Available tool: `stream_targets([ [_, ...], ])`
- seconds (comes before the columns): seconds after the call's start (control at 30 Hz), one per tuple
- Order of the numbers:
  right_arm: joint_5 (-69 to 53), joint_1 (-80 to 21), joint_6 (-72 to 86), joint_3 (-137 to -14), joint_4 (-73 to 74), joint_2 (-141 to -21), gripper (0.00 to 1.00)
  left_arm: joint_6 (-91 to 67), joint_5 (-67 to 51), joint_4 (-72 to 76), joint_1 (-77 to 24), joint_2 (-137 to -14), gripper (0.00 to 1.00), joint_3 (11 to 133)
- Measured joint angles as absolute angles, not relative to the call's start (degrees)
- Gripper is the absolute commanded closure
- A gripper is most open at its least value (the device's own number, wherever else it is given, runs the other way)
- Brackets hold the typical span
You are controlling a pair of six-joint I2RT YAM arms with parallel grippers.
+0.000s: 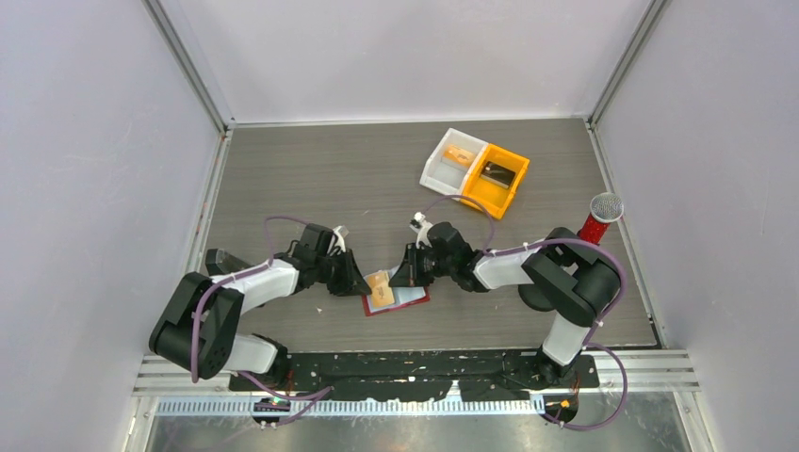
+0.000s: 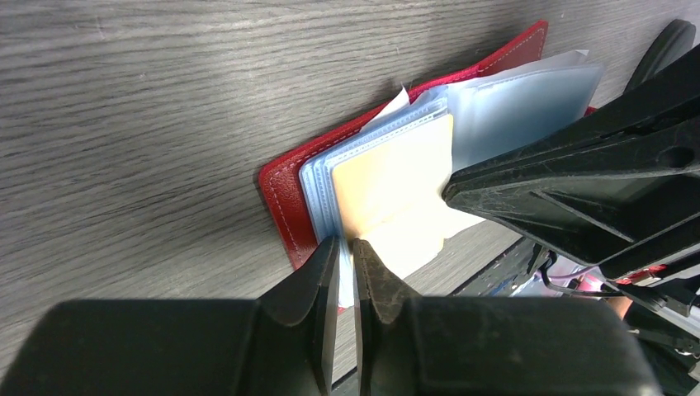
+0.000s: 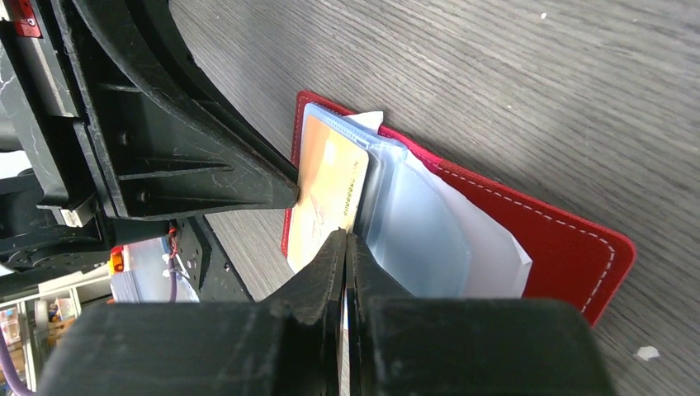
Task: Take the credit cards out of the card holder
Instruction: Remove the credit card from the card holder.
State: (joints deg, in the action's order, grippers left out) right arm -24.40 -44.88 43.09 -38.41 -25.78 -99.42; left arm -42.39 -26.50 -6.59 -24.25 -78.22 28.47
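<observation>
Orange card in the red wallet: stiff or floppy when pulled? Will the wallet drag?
Probably stiff: the card stands flat and straight-edged, while the clear sleeves beside it bulge and curl. Likely slick and thin, so a pinch at its edge may slip. The wallet looks thin and light, so it may drag unless held.

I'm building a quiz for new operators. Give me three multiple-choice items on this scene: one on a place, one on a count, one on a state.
1. Where is the holder? A in a bin; B by the far wall; C between the left gripper and right gripper.
2. How many bins are there? A one; B two; C four.
3. The holder is: A open, a card showing; B folded shut; C standing on edge.

Answers: C, both grippers meet over it; B, a white bin and an orange bin; A, its clear sleeves lie spread, with the card in them.
</observation>
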Motion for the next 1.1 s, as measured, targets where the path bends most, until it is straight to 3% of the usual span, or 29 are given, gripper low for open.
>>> stream_targets([
  [0.5, -25.41, -42.61, 42.63, -36.62, -24.93, -96.57, 0.95, -43.03, -26.98, -6.37, -24.25, -79.05, 0.85, 28.80],
  [0.7, -25.47, -42.61, 42.04, -36.62, -24.12, -95.81, 0.78, -43.03, -27.11, -6.31, -24.25, -79.15, 0.85, 28.86],
  [1.1, -25.89, -42.94, 42.30, -36.77, -23.97, -97.71, 0.74, -43.03, -27.22, -6.24, -24.25, -79.15, 0.85, 28.84],
])
